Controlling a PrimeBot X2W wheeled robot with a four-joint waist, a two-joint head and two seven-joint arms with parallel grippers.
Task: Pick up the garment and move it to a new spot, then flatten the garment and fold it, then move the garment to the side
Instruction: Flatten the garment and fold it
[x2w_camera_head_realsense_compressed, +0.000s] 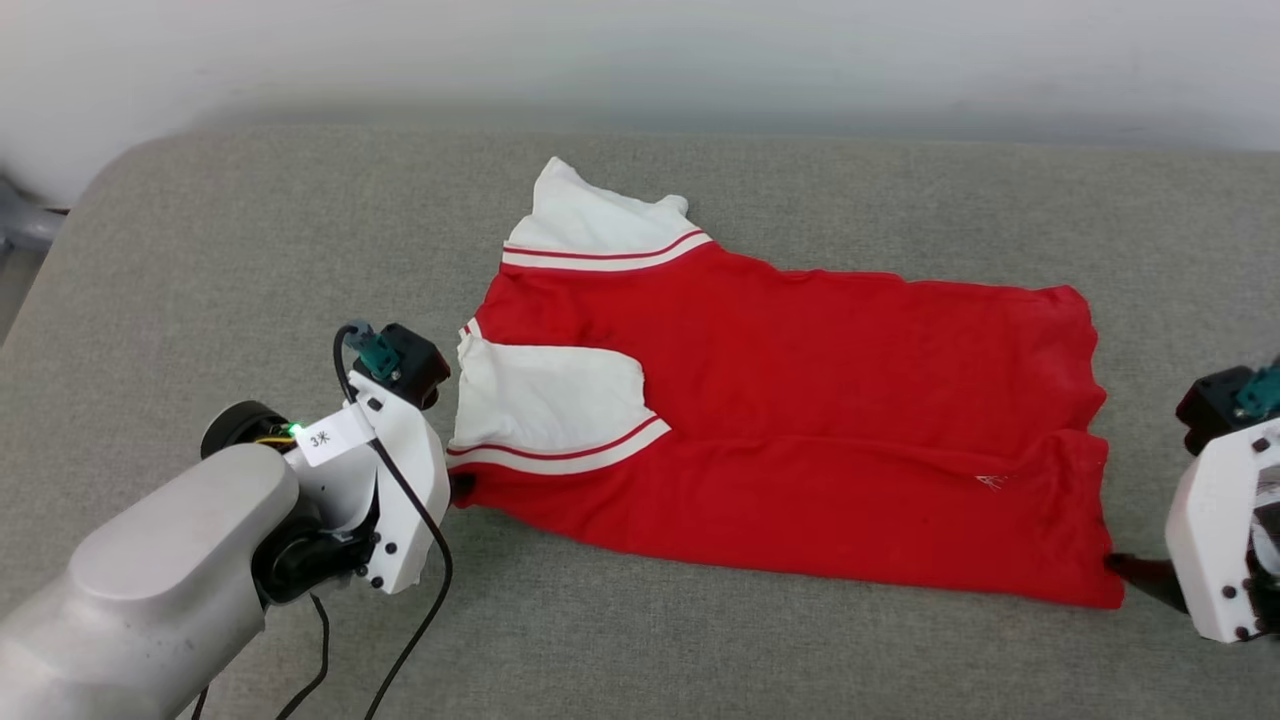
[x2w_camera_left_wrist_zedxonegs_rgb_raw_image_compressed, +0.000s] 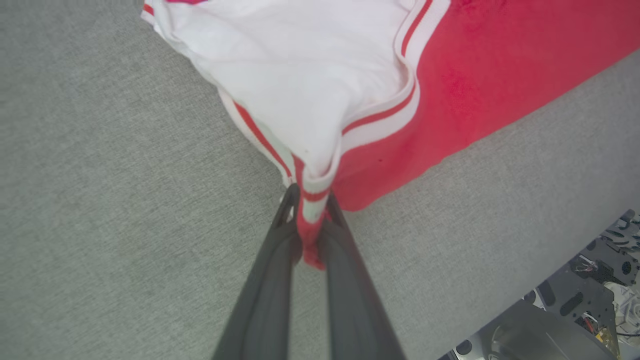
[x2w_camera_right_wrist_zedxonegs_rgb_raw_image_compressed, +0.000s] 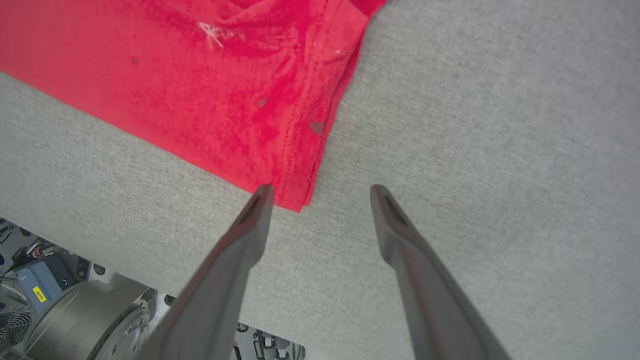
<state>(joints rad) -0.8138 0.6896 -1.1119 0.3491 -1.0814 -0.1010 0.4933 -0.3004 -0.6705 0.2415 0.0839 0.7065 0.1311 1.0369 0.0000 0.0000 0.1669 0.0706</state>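
The garment (x2w_camera_head_realsense_compressed: 800, 400), a red T-shirt with white striped-trim sleeves, lies spread sideways on the grey cushion, plain side up, folded along its length. My left gripper (x2w_camera_head_realsense_compressed: 462, 487) sits at its near-left corner; in the left wrist view it (x2w_camera_left_wrist_zedxonegs_rgb_raw_image_compressed: 311, 205) is shut on the striped cuff of the white sleeve (x2w_camera_left_wrist_zedxonegs_rgb_raw_image_compressed: 300, 90). My right gripper (x2w_camera_head_realsense_compressed: 1125, 572) stands at the garment's near-right hem corner. In the right wrist view it (x2w_camera_right_wrist_zedxonegs_rgb_raw_image_compressed: 320, 192) is open, with the hem corner (x2w_camera_right_wrist_zedxonegs_rgb_raw_image_compressed: 295, 195) lying just beside its left fingertip and bare cushion between the tips.
The grey fabric cushion (x2w_camera_head_realsense_compressed: 250, 230) carries everything; a pale wall runs behind it. Its near edge shows in both wrist views, with the robot's base and equipment (x2w_camera_right_wrist_zedxonegs_rgb_raw_image_compressed: 60, 310) below. A black cable (x2w_camera_head_realsense_compressed: 420, 560) hangs from my left wrist.
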